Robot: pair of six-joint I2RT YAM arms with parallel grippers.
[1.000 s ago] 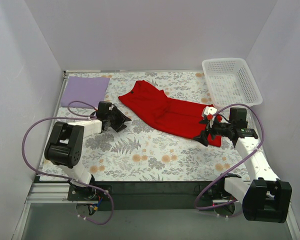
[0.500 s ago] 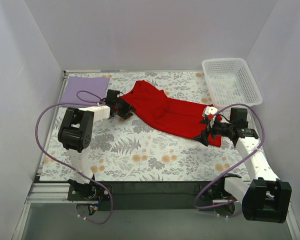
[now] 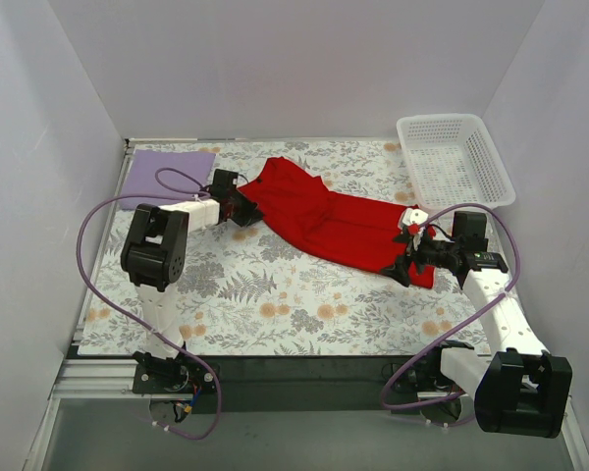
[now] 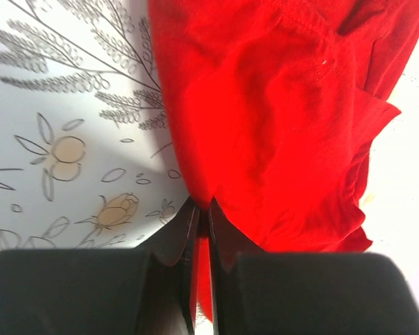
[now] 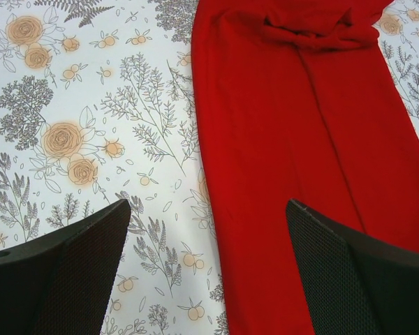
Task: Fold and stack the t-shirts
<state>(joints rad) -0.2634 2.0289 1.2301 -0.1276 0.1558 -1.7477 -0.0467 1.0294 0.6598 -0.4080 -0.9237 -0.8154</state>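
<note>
The red t-shirt [image 3: 324,216] lies as a long folded strip across the middle of the floral table, from back left to front right. It also shows in the left wrist view [image 4: 279,125] and in the right wrist view [image 5: 314,139]. My left gripper [image 3: 243,204] is at its back left corner, and in the left wrist view [image 4: 203,209] its jaws are shut on the red cloth edge. My right gripper [image 3: 404,257] hovers open over the strip's front right end; in the right wrist view [image 5: 209,223] its fingers straddle the cloth's edge. The lavender t-shirt [image 3: 167,177] lies folded flat at the back left.
A white mesh basket [image 3: 455,159] stands at the back right corner. White walls close in the table on three sides. The purple cables [image 3: 103,221] loop beside each arm.
My left gripper has moved right and back from the table's left part to the red t-shirt's back left corner and shut on it. The right arm has not moved.
</note>
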